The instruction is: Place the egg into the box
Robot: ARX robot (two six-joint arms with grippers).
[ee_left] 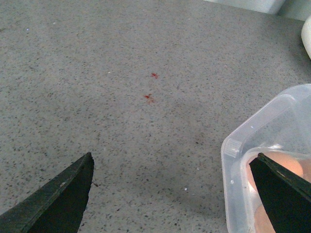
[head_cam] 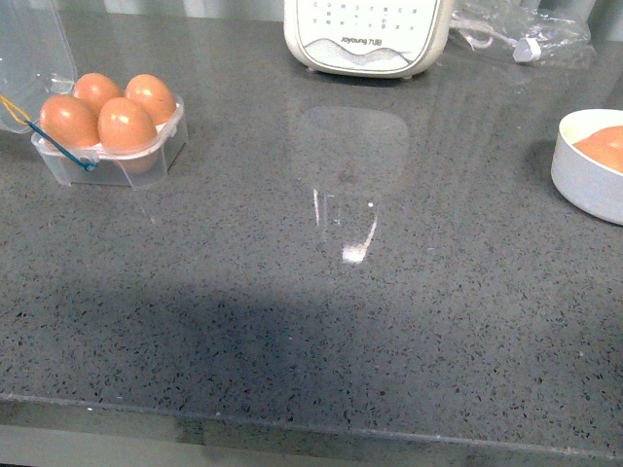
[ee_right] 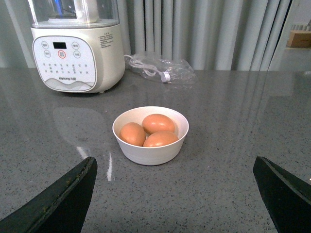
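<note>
The box, a clear plastic carton with its lid swung open, stands at the far left of the counter, and several brown eggs fill its cups. In the left wrist view a corner of the box shows beside one finger, with an egg inside. My left gripper is open and holds nothing. Three more brown eggs lie in a white bowl. My right gripper hangs open in front of that bowl, apart from it. Neither arm shows in the front view.
A white kitchen appliance stands at the back of the counter, with a clear plastic bag to its right. The bowl sits at the right edge. Two small red specks mark the grey stone. Curtains hang behind.
</note>
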